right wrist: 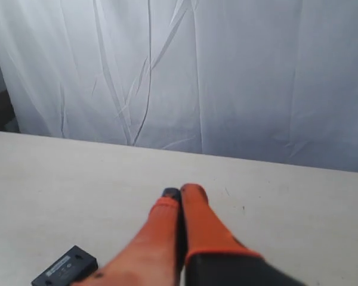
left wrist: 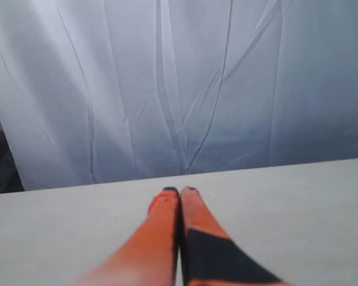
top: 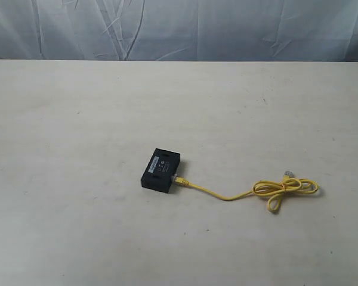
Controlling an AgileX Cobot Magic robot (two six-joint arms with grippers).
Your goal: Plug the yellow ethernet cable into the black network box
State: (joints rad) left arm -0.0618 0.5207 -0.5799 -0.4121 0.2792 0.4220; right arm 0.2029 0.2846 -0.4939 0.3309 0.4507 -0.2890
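R pincer [right wrist: 180, 192] closed, blk network box [right wrist: 64, 269] near, not touching

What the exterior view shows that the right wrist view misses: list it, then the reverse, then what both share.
Exterior only: the thin yellow ethernet cable, looped at its far end. Right wrist only: the orange right gripper, shut. Both: the small flat black plastic network box, the pale table, the white curtain.
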